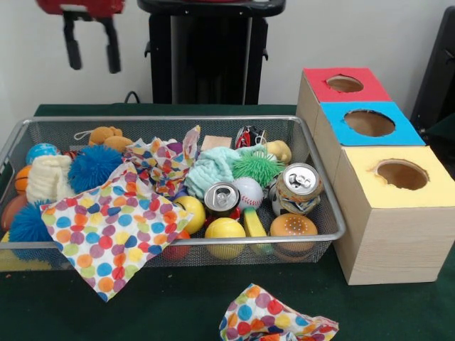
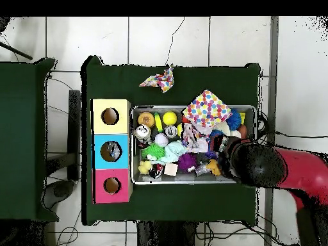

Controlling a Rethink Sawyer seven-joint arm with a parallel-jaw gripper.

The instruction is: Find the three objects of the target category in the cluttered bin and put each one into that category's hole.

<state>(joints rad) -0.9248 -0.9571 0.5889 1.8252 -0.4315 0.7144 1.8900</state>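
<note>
My claw [image 1: 92,50] hangs empty, fingers apart, above the bin's [image 1: 321,186] far corner. Two drink cans [image 1: 298,187] stand upright near the boxes [image 1: 387,234]: light, thin-walled, slick, likely to dent; I'd pinch across the rim, gently

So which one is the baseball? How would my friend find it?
Look in the wire bin, toward the end nearest the colored boxes. The baseball sits between two drink cans, just above a yellow ball. It's the only white ball with red stitching.
</note>
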